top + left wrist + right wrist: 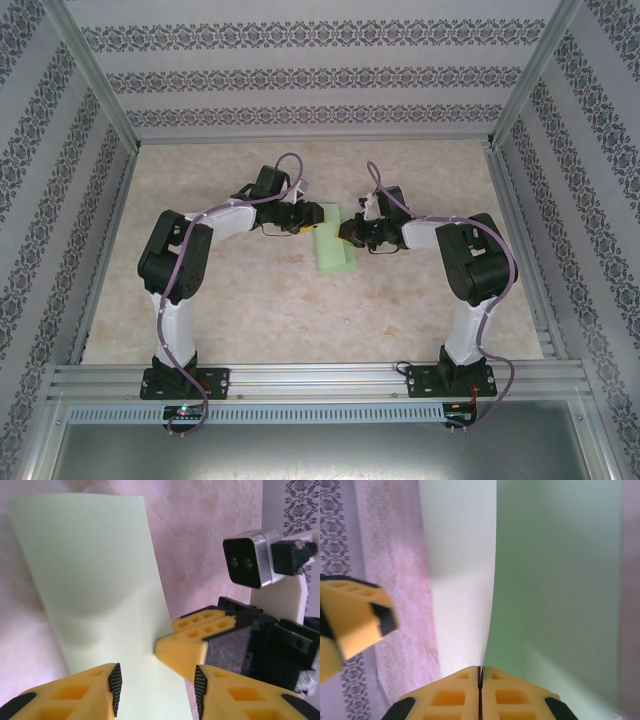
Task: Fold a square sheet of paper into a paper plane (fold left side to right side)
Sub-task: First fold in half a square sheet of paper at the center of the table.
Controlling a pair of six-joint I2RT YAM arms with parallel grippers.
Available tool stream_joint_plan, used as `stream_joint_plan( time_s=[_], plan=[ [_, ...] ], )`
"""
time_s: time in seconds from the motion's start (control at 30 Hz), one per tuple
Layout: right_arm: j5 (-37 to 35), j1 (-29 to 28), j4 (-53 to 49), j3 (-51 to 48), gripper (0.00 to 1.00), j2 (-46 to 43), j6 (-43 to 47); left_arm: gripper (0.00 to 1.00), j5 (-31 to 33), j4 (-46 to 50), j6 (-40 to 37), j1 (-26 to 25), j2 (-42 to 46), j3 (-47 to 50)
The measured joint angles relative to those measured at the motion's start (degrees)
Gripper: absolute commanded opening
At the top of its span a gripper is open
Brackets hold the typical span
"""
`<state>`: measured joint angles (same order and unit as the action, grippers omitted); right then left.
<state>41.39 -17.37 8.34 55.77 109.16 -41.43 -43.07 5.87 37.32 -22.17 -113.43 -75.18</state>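
The sheet of paper [335, 247] lies on the desk [250, 300], and from above it looks like a narrow light green strip. Both hands meet at its far part.

The left hand [311, 217] comes to the sheet from the left side. Seen from the left wrist, this hand [157, 682] is open: its two yellow fingers stand apart over the sheet and do not hold it.

The right hand [349, 232] comes from the right side of the sheet. From the right wrist its fingers [462, 692] are pressed together, with the edge of a raised, curved layer of the sheet [462, 570] running into the seam between them, so it is gripping the paper. In the left wrist view the right hand [182, 640] touches the right edge of the sheet [95, 580].
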Motion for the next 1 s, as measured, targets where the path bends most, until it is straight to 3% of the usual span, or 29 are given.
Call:
stream_joint_plan(
  time_s=[0.2,0.4,0.57,0.8,1.0],
  plan=[
    [-3.52,0.02,-4.72,0.98,0.09,0.0,3.54,0.56,3.58,1.55,-0.42,-0.07,2.08,1.29],
    [-5.18,0.02,-7.08,1.97,0.1,0.0,5.46,0.57,4.81,2.71,-0.17,-1.44,-1.86,0.9],
    [-6.05,0.02,-7.89,2.25,0.12,0.0,5.92,0.5,5.86,4.37,0.2,-2.67,-5.57,-1.27],
    [-7.13,0.72,-7.93,1.57,0.3,-0.85,7.1,0.41,7.63,5.57,0.13,-3.28,-7.26,-4.22],
    [-11.76,2.6,-8.24,-2.29,0.45,-9.14,8.35,0.4,9.18,8.33,-0.72,-3.65,-8.37,-5.9]
  ],
)
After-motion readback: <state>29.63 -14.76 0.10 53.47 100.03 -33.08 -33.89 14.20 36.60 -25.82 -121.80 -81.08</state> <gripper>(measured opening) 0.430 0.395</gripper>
